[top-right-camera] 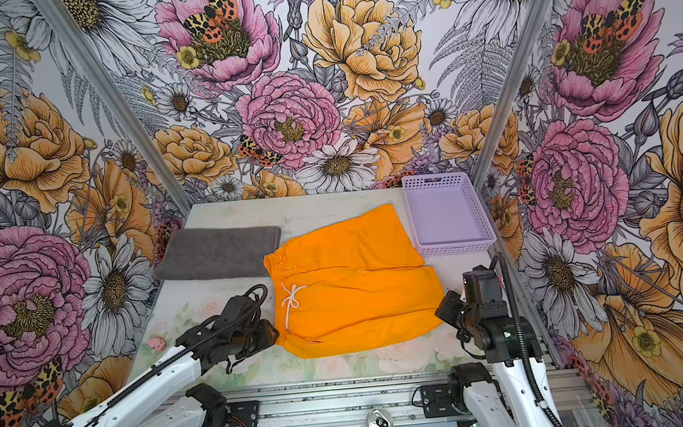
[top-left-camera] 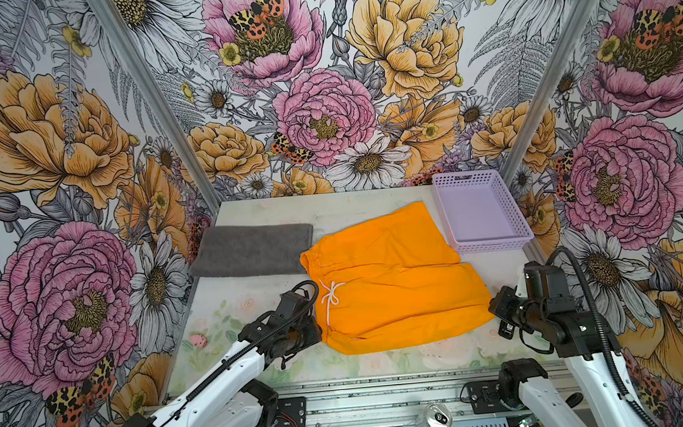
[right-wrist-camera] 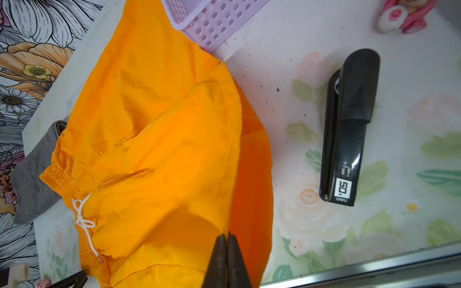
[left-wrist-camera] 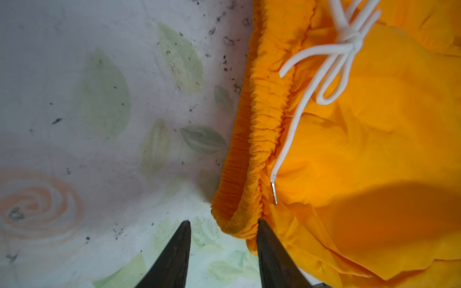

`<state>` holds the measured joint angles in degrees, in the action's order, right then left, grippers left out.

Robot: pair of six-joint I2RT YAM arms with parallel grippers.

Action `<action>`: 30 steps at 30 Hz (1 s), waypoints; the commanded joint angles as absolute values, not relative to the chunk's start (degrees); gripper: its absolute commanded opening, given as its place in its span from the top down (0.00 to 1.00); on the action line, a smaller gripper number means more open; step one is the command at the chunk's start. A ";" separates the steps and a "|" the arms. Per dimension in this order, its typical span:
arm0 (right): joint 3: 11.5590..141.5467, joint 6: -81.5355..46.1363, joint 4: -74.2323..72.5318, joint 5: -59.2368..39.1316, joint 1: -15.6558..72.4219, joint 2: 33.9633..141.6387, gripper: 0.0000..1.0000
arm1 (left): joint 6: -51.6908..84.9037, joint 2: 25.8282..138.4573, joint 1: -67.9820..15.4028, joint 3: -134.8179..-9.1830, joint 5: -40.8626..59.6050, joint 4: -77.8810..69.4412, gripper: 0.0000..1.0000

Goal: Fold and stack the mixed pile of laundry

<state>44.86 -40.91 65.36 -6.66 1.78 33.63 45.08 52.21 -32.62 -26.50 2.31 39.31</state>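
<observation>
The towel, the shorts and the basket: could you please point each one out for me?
towel (top-left-camera: pixel 251 250): in a top view, middle of its upper face.
shorts (top-left-camera: pixel 397 302): in a top view, middle of the near leg.
basket (top-left-camera: pixel 494 244): in a top view, its near wall.

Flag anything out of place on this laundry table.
A black Deli stapler lies on the table beside the orange shorts: office gear amid laundry. A drinks can stands on the front rail. Nothing looks spilled or torn.
</observation>
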 commanded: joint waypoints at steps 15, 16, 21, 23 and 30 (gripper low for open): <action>46.43 -40.34 64.07 -5.78 1.21 34.57 1.00 | 44.58 61.95 -36.05 -22.29 3.64 27.52 0.64; 46.41 -40.30 64.00 -5.71 1.21 34.68 1.00 | 44.88 61.96 -36.44 -22.00 3.52 27.43 0.65; 45.48 -40.78 63.37 -6.07 1.27 34.71 1.00 | 46.86 59.96 -38.04 -20.92 3.41 27.16 0.74; 45.51 -40.82 63.19 -6.25 1.23 34.70 1.00 | 47.80 59.04 -38.78 -20.74 3.45 27.34 0.75; 45.99 -40.69 63.19 -6.59 1.22 34.50 1.00 | 53.30 55.76 -43.68 -22.65 0.15 34.54 0.56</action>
<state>44.86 -40.93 64.45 -6.70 1.78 34.59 49.78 57.25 -41.78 -21.91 2.09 29.02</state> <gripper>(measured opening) 0.045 0.437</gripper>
